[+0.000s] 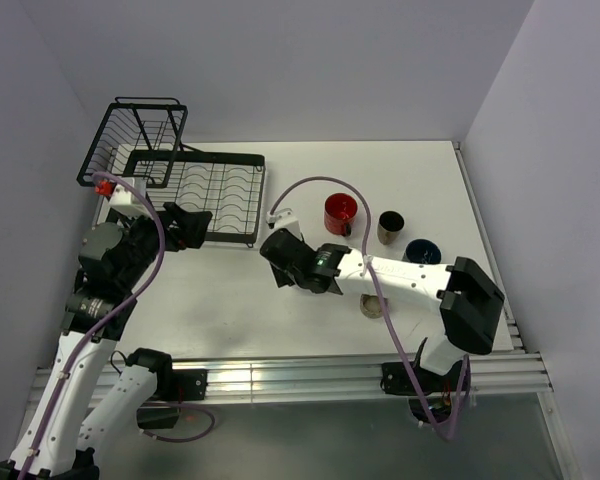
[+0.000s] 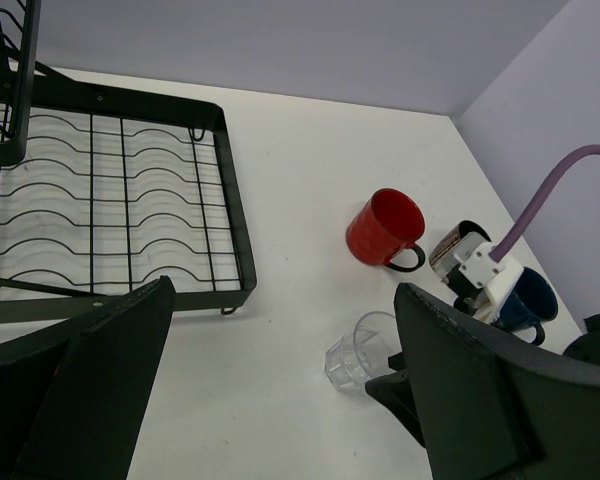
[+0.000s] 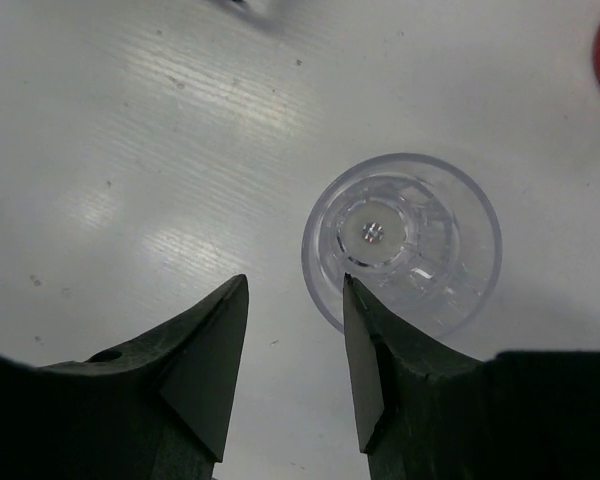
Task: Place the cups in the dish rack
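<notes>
The clear glass [image 3: 400,240] stands upright on the white table, its base seen through its mouth. My right gripper [image 3: 295,280] hangs over its near-left rim, jaws partly apart: one finger [image 3: 380,350] overlaps the glass, the other [image 3: 205,350] is outside, and the rim's edge lies between them. From the left wrist the glass [image 2: 365,350] lies right of the dish rack [image 2: 110,190]. The red mug [image 1: 340,212], tan cup [image 1: 390,227], dark blue mug [image 1: 421,252] and low beige cup [image 1: 372,306] stand at the right. My left gripper [image 1: 202,226] is wide open and empty at the front edge of the dish rack [image 1: 215,190].
The rack's taller basket section [image 1: 135,140] rises at the far left corner. Walls close the table at the back and right. A purple cable [image 1: 315,182] arcs over the right arm near the red mug. An aluminium rail [image 1: 280,375] runs along the near edge.
</notes>
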Robot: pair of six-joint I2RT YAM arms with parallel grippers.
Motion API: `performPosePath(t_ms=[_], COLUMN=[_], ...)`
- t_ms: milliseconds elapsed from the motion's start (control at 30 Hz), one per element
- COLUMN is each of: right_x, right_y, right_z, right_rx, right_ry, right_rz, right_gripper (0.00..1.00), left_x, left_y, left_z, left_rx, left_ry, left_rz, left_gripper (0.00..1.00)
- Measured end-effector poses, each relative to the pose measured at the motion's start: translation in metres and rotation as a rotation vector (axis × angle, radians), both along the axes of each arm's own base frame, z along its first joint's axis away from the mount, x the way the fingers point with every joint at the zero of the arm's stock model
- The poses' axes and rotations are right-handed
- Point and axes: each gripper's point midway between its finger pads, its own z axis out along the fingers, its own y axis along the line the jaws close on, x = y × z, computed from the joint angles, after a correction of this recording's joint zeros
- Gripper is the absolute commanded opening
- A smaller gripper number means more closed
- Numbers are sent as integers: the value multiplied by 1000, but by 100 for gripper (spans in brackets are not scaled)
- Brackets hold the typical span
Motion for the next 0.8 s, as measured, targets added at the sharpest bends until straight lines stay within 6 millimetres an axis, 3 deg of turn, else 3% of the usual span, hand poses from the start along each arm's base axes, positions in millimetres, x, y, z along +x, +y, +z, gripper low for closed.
performPosePath(t_ms=[300,633,800], right_x=[4,12,13], right_y=[-13,-7,-8], right_z=[-39,-33,-35], right_rx=[-149,-147,-132], right_ry=[29,13,43], right_rz=[-33,-40,-33], right_gripper=[45,23,19], left_x=[2,3,5], left_y=[-1,-1,-2], left_z=[-4,-5,-7], left_rx=[3,5,6], left_ry=[14,18,27], left_rz=[0,0,-4], left_gripper=[99,99,99])
